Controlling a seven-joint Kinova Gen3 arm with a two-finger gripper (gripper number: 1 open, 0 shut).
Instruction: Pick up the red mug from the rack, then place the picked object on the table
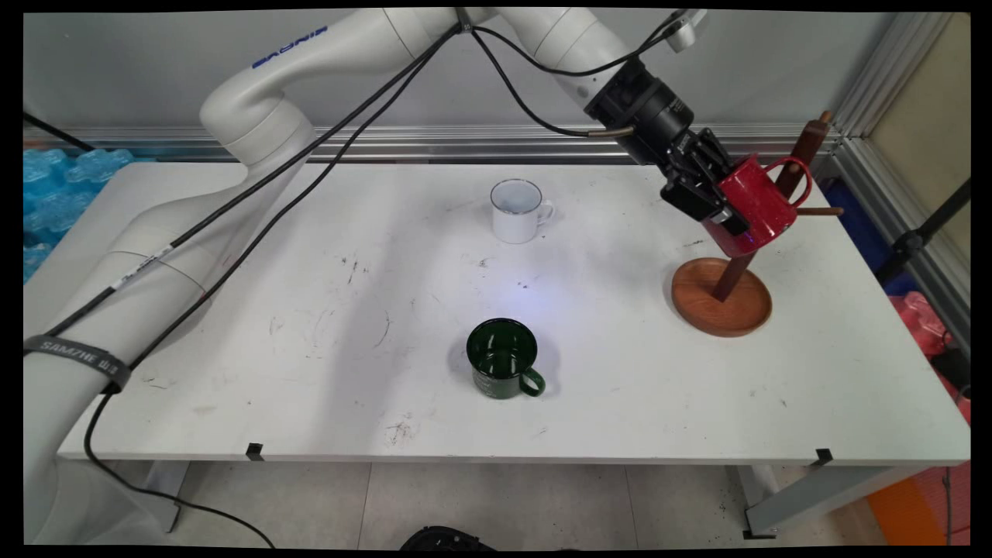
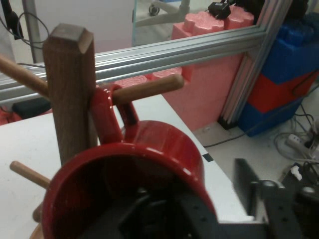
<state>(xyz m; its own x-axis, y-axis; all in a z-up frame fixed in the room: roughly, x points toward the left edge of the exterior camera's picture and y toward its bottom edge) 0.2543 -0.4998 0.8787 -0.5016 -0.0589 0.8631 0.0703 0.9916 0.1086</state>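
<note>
- The white arm reaches from the upper left, wrist angled down toward the wooden mug tree with a round base [image 1: 722, 298].
- The black gripper [image 1: 717, 205] has its fingers [image 2: 249, 186] clamped on the rim of the glossy red enamel mug [image 1: 756, 209], one inside and one outside.
- The red mug is tilted against the tree's upright post, its handle looped over a peg [image 2: 149, 87].
- Left of the tree on the white worktop [image 1: 620, 387] stand a white enamel mug [image 1: 518, 211] and, nearer, a dark green mug [image 1: 504, 359], well apart.
</note>
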